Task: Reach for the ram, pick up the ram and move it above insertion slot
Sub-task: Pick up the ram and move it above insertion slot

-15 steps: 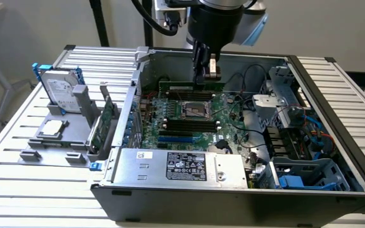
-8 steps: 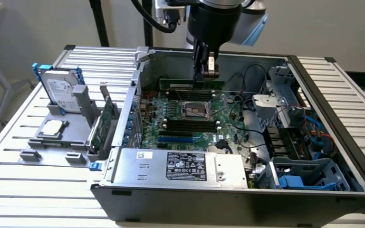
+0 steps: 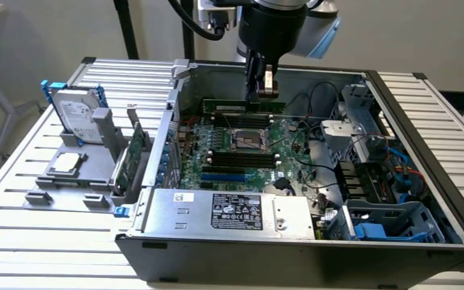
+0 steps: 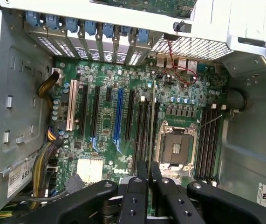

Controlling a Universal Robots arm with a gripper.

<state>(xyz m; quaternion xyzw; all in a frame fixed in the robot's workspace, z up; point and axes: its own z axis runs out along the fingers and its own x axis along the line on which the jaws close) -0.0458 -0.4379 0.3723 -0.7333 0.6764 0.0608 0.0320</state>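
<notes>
The tool (image 3: 263, 95) hangs inside the open computer case (image 3: 425, 199), its two fingers (image 4: 143, 173) drawn close together on the ram (image 3: 243, 107), a long thin green stick held level at about its middle. In the exterior view the ram sits above the motherboard (image 3: 240, 151), over the far side of the square silver processor socket (image 3: 249, 139), clear of the board below it. In the wrist view the ram (image 4: 152, 121) is seen edge-on as a thin line running away from the finger tips, lying over the bank of long black slots just beside the processor socket (image 4: 175, 147). The insertion slot (image 4: 154, 128) is one of these parallel black sockets, and the ram's edge lines up along it; which one exactly is hard to tell. A second bank of black slots (image 4: 209, 140) lies on the other side of the processor socket, and a blue slot (image 4: 118, 116) stands further off among the expansion slots.

On the slatted tabletop (image 3: 70, 241) at the exterior view's left, a grey holder (image 3: 75, 175) carries a silver hard drive (image 3: 79, 112) standing upright and a green expansion card (image 3: 135, 151) beside the case wall. A power supply (image 3: 228, 211) with a black label lies at the case's near edge
</notes>
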